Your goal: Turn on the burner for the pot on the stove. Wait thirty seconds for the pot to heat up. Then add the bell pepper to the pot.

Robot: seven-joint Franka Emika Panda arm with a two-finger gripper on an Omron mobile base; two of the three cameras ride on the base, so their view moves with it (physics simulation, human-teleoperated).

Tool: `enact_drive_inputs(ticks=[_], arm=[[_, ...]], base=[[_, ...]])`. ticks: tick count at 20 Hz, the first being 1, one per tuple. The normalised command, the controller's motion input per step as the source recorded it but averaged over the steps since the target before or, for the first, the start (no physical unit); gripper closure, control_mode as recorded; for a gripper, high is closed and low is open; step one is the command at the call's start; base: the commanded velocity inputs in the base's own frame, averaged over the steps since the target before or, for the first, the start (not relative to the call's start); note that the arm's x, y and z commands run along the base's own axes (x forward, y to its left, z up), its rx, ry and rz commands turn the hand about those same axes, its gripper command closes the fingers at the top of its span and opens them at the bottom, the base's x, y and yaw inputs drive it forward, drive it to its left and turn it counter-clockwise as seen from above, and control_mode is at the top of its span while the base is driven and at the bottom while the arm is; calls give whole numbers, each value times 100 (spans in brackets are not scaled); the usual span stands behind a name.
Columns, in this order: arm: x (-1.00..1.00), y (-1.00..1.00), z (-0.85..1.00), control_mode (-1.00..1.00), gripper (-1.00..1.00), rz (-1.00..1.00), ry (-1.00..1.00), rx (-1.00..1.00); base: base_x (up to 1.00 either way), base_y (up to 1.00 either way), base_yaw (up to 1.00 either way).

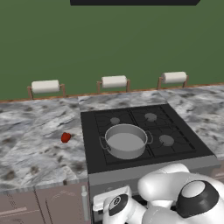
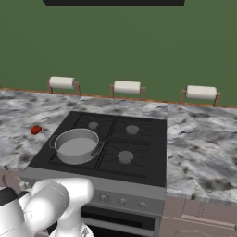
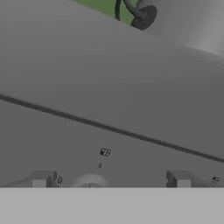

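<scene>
The pot sits on the stove's front-left burner, the pepper left of it on the marbled counter, while my gripper, jaws spread and empty, faces the front panel knob (likely that burner's), green wall behind.

Big, round, shiny white arm parts with dark caps on the joints; small dark fingertips.
</scene>
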Motion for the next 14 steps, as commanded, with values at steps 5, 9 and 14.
enact_drive_inputs(ticks=[5, 9, 14], arm=[[0, 0, -32, -100, -100, 0, 0, 0], [0, 0, -17, -100, -100, 0, 0, 0], [0, 0, 0, -100, -100, 0, 0, 0]], base=[[0, 0, 0], [0, 0, 0], [0, 0, 0]])
